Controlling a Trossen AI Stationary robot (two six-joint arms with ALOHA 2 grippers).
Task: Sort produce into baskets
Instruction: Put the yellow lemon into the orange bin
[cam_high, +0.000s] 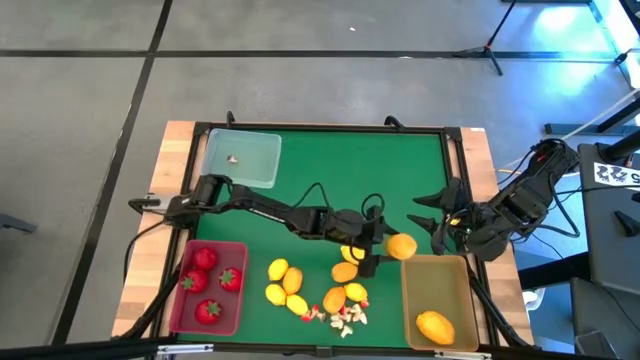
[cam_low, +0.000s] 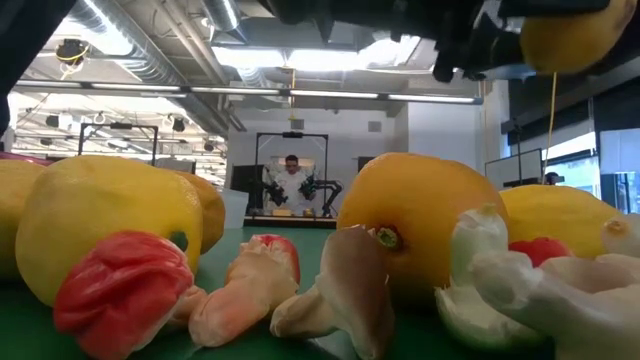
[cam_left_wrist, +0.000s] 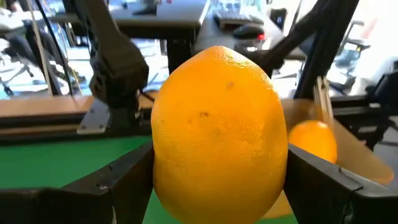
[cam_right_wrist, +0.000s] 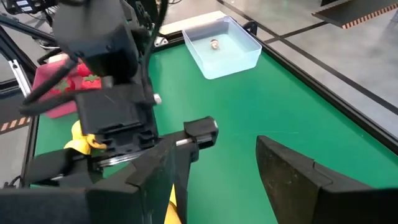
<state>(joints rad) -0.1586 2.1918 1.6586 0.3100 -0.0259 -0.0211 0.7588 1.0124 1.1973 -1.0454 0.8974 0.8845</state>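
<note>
My left gripper (cam_high: 388, 246) reaches across the green mat and is shut on an orange lemon (cam_high: 402, 246), just off the far left corner of the tan basket (cam_high: 412, 290). That basket holds another orange lemon (cam_high: 435, 325). My right gripper (cam_high: 436, 218) is open and empty near the table's right edge, beside the held lemon. The pink basket (cam_high: 238, 300) holds several tomatoes (cam_high: 208, 311). The clear basket (cam_high: 255, 150) holds one tiny bit (cam_high: 232, 158). Several yellow and orange lemons (cam_high: 295, 282) and white-and-red bits (cam_high: 342, 318) lie on the mat. My left gripper pinches the orange lemon between its two fingers (cam_left_wrist: 127, 180), one on each side of its wide middle (cam_left_wrist: 168, 155). The fingers come roughly level from the table's left. The lemon is lifted clear of the mat, as the low view (cam_low: 575, 35) shows.
The mat is bare between the clear basket and my right gripper (cam_right_wrist: 230, 168). A black frame (cam_high: 320, 128) runs round the mat. Loose lemons (cam_low: 110, 225) and bits (cam_low: 330, 290) crowd the near edge. A person (cam_low: 290, 180) sits far off in the room behind.
</note>
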